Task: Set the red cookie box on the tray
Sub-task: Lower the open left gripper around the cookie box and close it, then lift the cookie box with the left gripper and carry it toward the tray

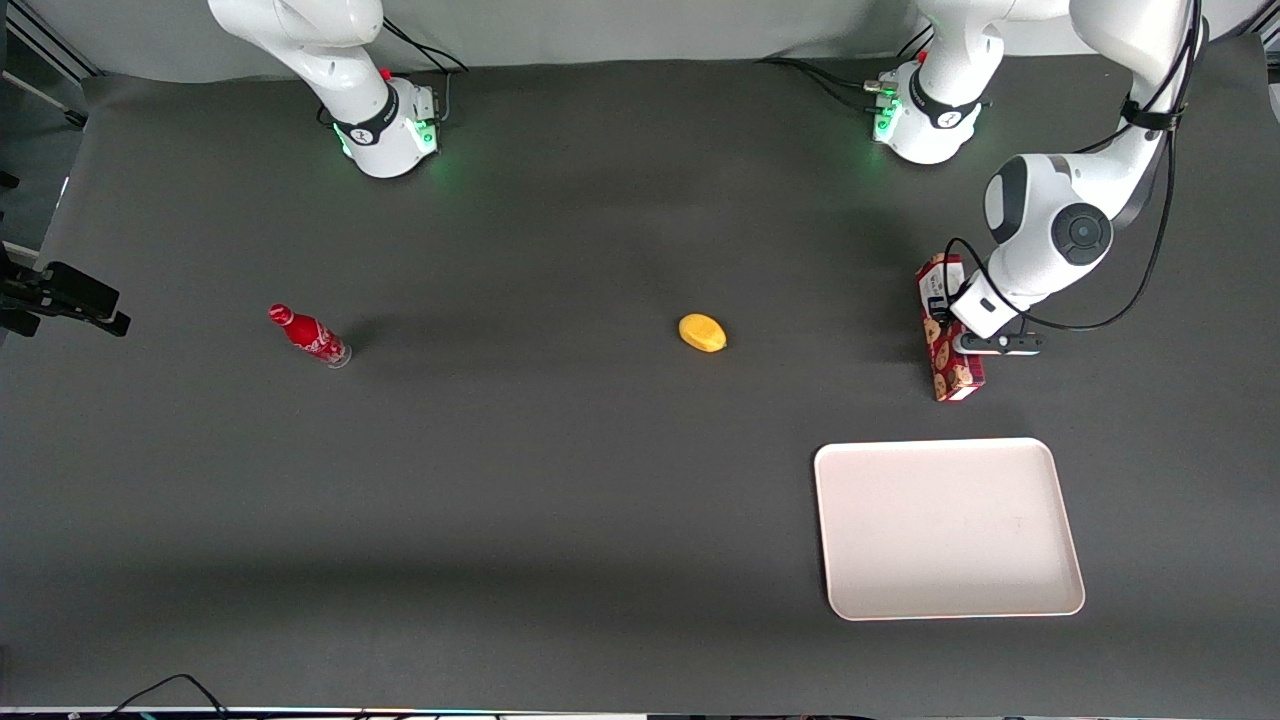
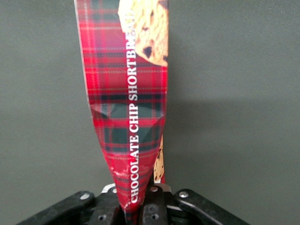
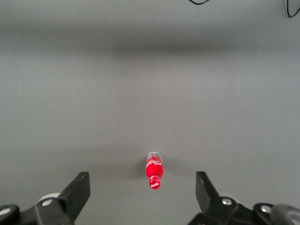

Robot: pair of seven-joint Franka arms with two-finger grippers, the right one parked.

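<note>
The tool (image 1: pixel 958 340) sits at the right of the front frame, closed tight on the red cookie box (image 1: pixel 948 345). In the wrist picture the carton (image 2: pixel 133 117) runs straight out from between the pinched fingers, its tartan face dented where they squeeze, so the grip looks firm. It has been taken across its narrow width because that is the only dimension slim enough for two fingers to span. Whether the box is already off the tabletop (image 1: pixel 560 500) or just resting on it is hard to judge from the front frame; I would guess it is barely lifted, if at all.

The tray (image 1: pixel 948 528) lies in the lower right of the front frame, nearer the camera than the box and well apart from it. Its wide flat surface gives plenty of room, so the carry mostly needs a lift and a short move toward the camera.

A yellow fruit-like object (image 1: pixel 702 333) lies mid-frame, and a small red bottle (image 1: pixel 308 336) lies toward the parked arm's end, both clear of that path.
</note>
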